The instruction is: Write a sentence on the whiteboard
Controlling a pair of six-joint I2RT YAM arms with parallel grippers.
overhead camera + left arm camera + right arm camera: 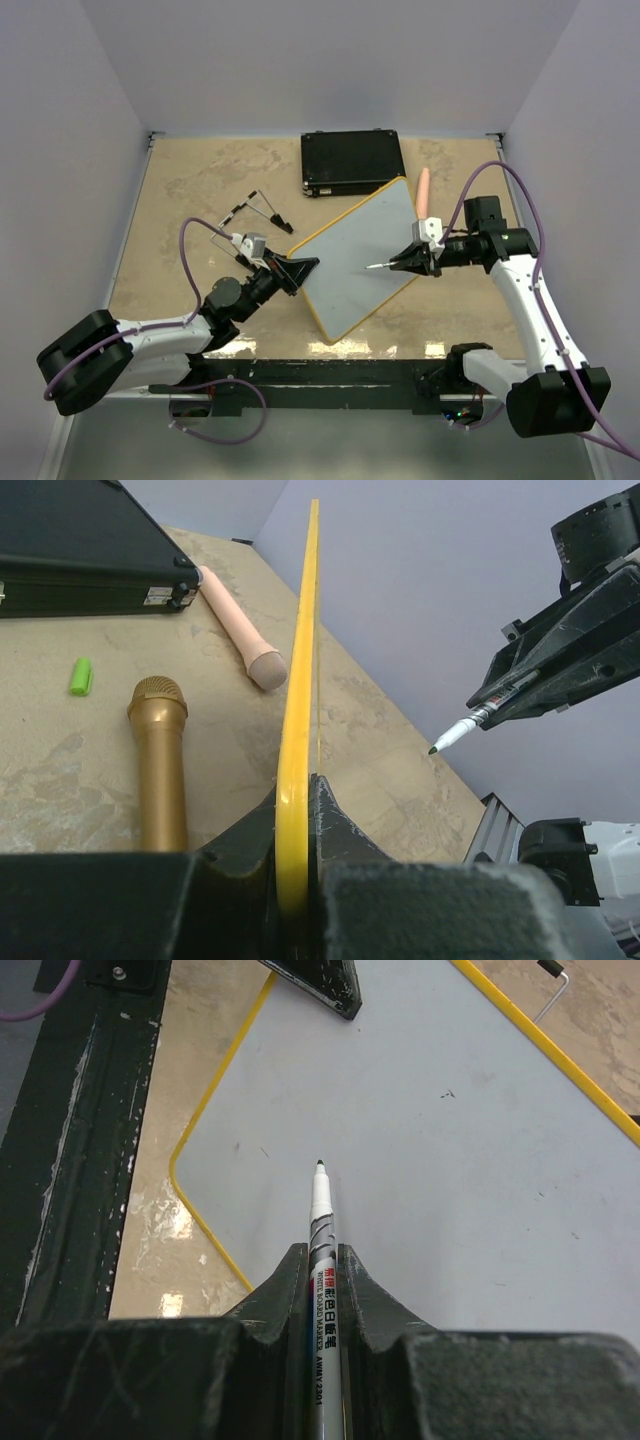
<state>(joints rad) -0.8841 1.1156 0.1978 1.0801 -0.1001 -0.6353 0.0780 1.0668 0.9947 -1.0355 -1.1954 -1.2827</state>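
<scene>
The whiteboard (360, 255), white with a yellow rim, is held tilted off the table, and my left gripper (300, 270) is shut on its left edge. In the left wrist view the board's rim (298, 680) runs edge-on between the left gripper's (297, 790) jaws. My right gripper (405, 262) is shut on a white marker (322, 1220), which points at the board's face (450, 1160). The marker's tip (432, 750) stands a little off the board. No sentence is written on the board yet; the face shows only small specks.
A black case (352, 163) lies at the back. A pink microphone (424, 190) lies beside it. A gold microphone (160, 760) and a green cap (81, 676) lie under the raised board. Black clips (255, 208) lie to the left. A black rail (330, 375) lines the near edge.
</scene>
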